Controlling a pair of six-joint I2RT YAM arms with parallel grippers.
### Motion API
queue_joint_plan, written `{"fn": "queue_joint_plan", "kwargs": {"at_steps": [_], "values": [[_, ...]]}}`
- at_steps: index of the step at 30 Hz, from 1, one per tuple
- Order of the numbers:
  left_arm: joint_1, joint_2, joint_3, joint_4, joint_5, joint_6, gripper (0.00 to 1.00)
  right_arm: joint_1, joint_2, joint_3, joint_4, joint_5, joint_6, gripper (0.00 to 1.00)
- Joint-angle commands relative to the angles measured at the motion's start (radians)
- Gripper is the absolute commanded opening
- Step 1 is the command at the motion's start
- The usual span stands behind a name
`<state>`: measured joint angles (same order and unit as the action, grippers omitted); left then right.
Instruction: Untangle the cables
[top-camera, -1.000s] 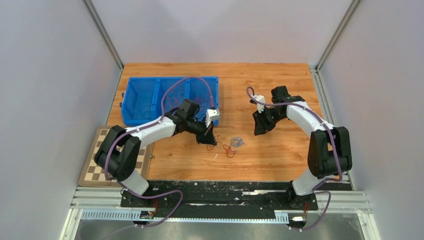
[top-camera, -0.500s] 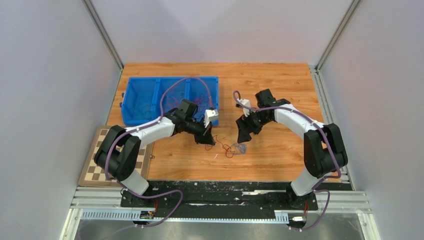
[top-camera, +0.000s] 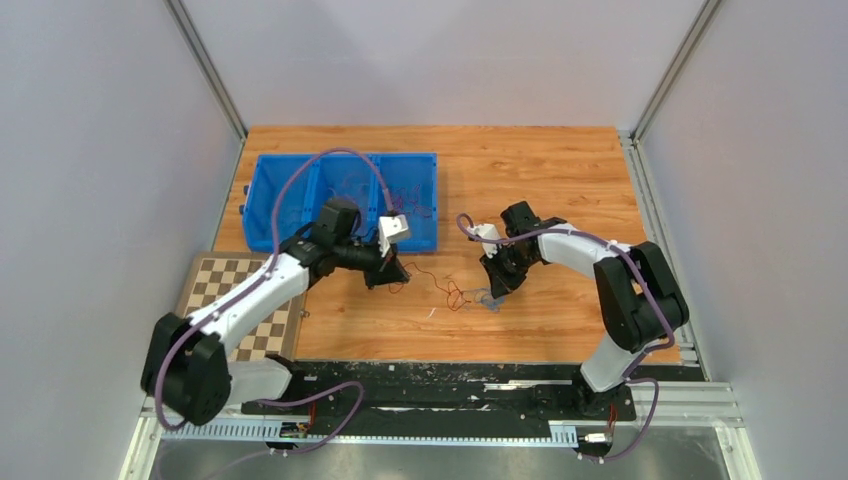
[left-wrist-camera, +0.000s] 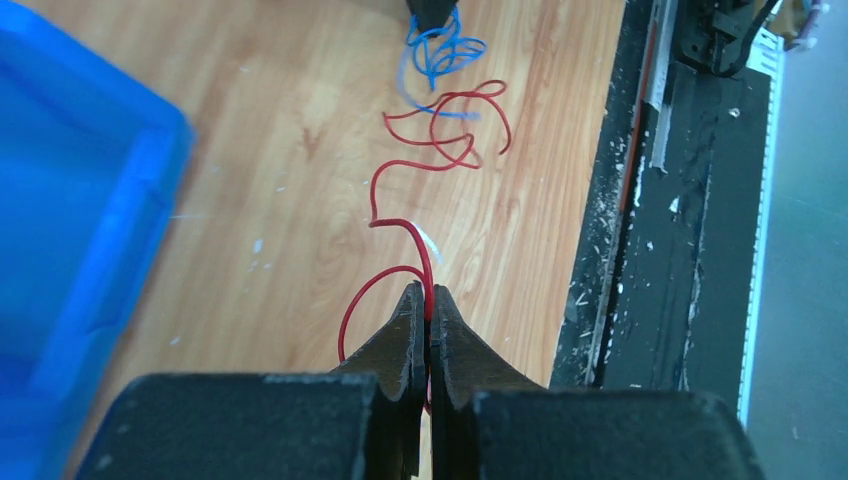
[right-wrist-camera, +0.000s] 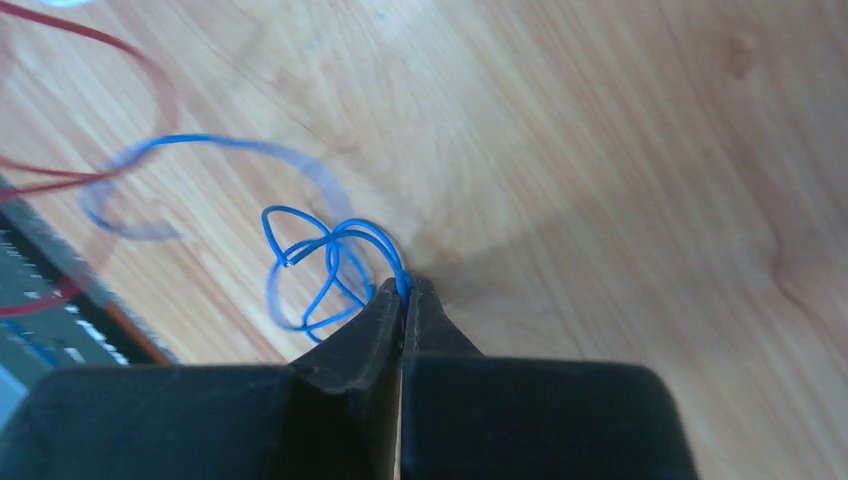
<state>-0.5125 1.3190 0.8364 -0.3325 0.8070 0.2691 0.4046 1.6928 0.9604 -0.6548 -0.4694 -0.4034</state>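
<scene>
A thin red cable (left-wrist-camera: 440, 140) and a thin blue cable (right-wrist-camera: 320, 260) lie looped on the wooden table (top-camera: 540, 180). My left gripper (left-wrist-camera: 428, 292) is shut on the red cable, which runs from its tips to a loop that overlaps the blue coil (left-wrist-camera: 440, 52). In the top view the left gripper (top-camera: 392, 277) is left of the red cable (top-camera: 440, 285). My right gripper (right-wrist-camera: 403, 285) is shut on the blue cable at its coil; in the top view the right gripper (top-camera: 497, 290) sits over the blue cable (top-camera: 487, 298).
A blue divided bin (top-camera: 300, 195) with more thin wires inside stands at the back left. A checkerboard (top-camera: 235, 290) lies at the left edge. The black front rail (top-camera: 440, 375) runs along the near table edge.
My left gripper has pulled left and back, drawing the red cable out. My right gripper has moved left and down onto the blue coil and closed on it.
</scene>
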Motion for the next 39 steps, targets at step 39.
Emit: {"fn": "queue_joint_plan", "kwargs": {"at_steps": [39], "values": [[0.299,0.014,0.691,-0.115,-0.295,-0.036,0.09,-0.622,-0.15,0.26,-0.255,-0.127,-0.167,0.0]]}}
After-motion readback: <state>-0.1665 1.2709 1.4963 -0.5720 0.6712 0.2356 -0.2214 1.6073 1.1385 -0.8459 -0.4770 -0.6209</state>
